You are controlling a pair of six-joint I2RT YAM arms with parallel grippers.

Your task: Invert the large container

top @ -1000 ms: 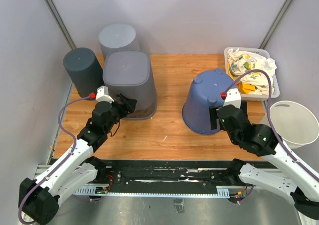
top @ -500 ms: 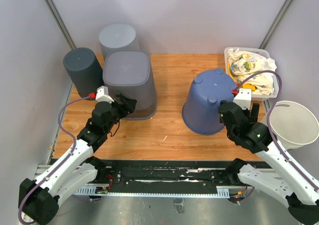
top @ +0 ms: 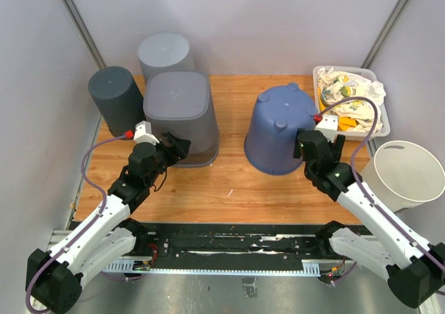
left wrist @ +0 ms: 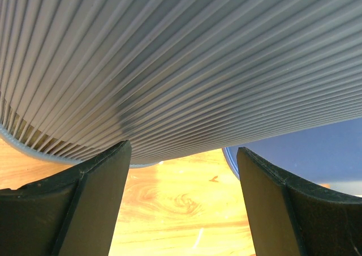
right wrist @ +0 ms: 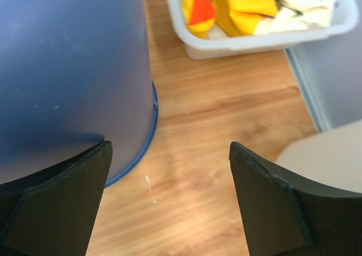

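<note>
The right gripper has its two black fingers spread wide with only bare wood between them, so it holds nothing. Its left finger sits against the lower wall of the large blue round plastic container. The left gripper is likewise spread and empty, its fingers pointing at the foot of a grey ribbed square plastic bin, close to it but not around it. The blue container stands on the right half of the wooden table, between the ribbed bin and a white rectangular tray of crumpled cloths. Its mouth is down, its rim lies on the wood, and its base faces up showing small round feet. It stands upright, with the rim flat on the table. Judged from that, the turning looks done and the step in hand is pushing the container toward the back left. The next move calls for pushing it further toward the back left without tipping it. The plastic is smooth, matt and faintly scuffed, and it widens toward the rim.
</note>
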